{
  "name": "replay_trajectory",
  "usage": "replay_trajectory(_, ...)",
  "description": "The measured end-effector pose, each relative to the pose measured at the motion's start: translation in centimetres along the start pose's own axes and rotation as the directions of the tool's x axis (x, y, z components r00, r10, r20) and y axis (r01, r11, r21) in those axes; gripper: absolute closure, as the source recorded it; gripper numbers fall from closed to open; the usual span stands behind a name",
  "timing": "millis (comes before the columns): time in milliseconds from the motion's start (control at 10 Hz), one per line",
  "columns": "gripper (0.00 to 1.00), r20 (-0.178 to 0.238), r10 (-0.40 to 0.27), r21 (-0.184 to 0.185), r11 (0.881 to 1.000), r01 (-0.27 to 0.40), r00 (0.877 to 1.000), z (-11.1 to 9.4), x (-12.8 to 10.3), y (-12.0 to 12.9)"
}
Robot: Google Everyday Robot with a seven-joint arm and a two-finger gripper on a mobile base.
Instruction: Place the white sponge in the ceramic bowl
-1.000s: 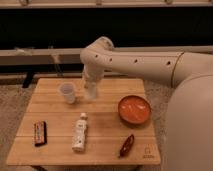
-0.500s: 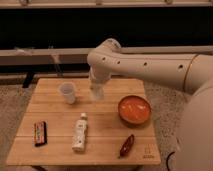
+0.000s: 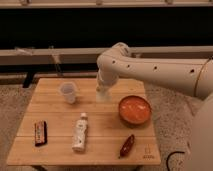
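Observation:
The gripper [image 3: 102, 93] hangs from the pale arm over the back middle of the wooden table [image 3: 55, 112]. It is shut on a small off-white block, the white sponge [image 3: 102, 96], held well above the tabletop. The ceramic bowl [image 3: 135, 110], orange-red with a paler inside, stands empty to the gripper's right and a little nearer the front. The sponge is left of the bowl's rim, not over it.
A clear plastic cup [image 3: 68, 92] stands left of the gripper. A white bottle [image 3: 80, 132] lies at the front middle. A dark snack bar [image 3: 40, 133] lies front left, and a red-brown packet [image 3: 126, 145] front right. A dark wall and rail run behind the table.
The arm and gripper have moved right, away from the cup and towards the bowl, carrying the sponge. Nothing on the table has moved.

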Motion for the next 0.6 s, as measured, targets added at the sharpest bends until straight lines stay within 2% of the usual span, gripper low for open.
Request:
replay_trajectory(200, 0.98, 0.003, 0.035, 0.005, 0.999, -0.035, 0.999, 0.1, 1.1, -2.2)
replay_trajectory(500, 0.98, 0.009, 0.069, -0.002, 0.998, -0.069, 0.998, 0.6, 1.5, -3.0)
replay_trajectory(600, 0.98, 0.013, 0.088, 0.002, 0.996, -0.088, 0.996, 0.7, 2.0, -4.3)
